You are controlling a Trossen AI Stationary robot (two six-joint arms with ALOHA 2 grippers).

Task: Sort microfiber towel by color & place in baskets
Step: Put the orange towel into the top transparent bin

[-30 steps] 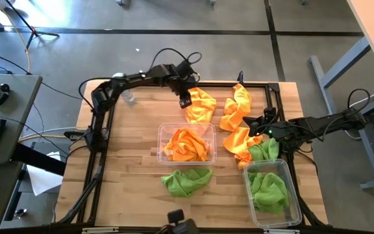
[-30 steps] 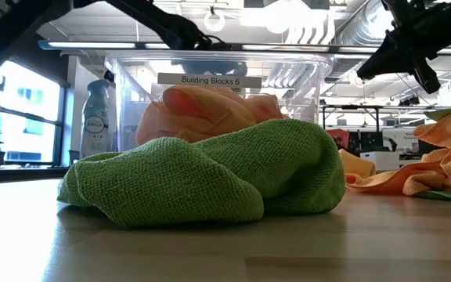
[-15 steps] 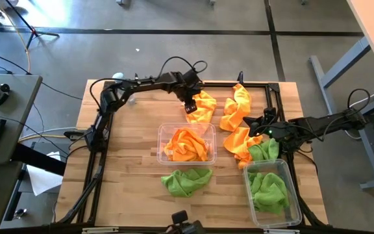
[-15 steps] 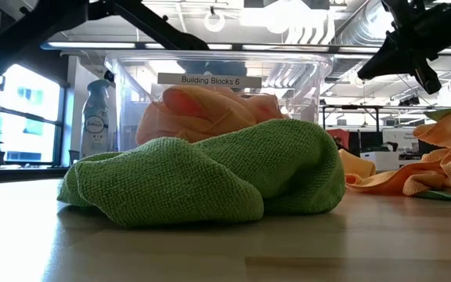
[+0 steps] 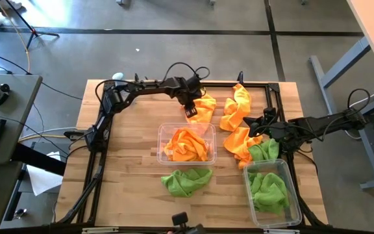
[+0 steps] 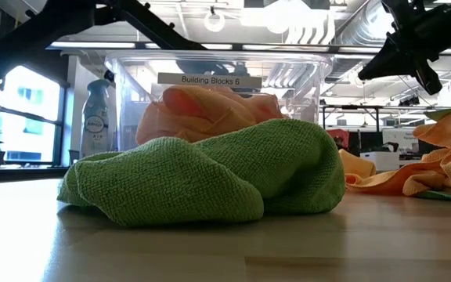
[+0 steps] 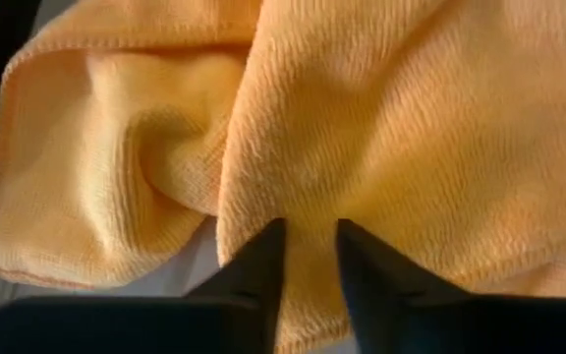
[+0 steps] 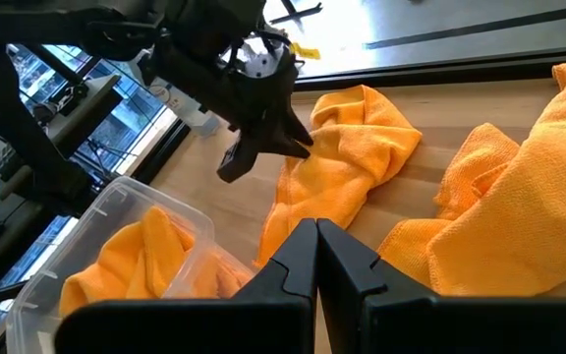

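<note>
Trouble could come from a thin pinch: the left gripper (image 5: 190,112) is down on the orange towel (image 5: 202,107) at the far middle of the table (image 5: 128,169), jaws nearly together with a narrow fold of cloth between them, so a lift might drop it short of the basket (image 5: 163,132) of orange towels just nearer. Over right, the second basket (image 5: 292,195) holds green; a green towel (image 5: 185,181) lies loose at the near edge, with more orange towels (image 5: 237,110) heaped far right. The right gripper (image 5: 265,123), jaws together and empty, waits beside that heap. Compared with a second back, the left arm has sunk onto the cloth.
</note>
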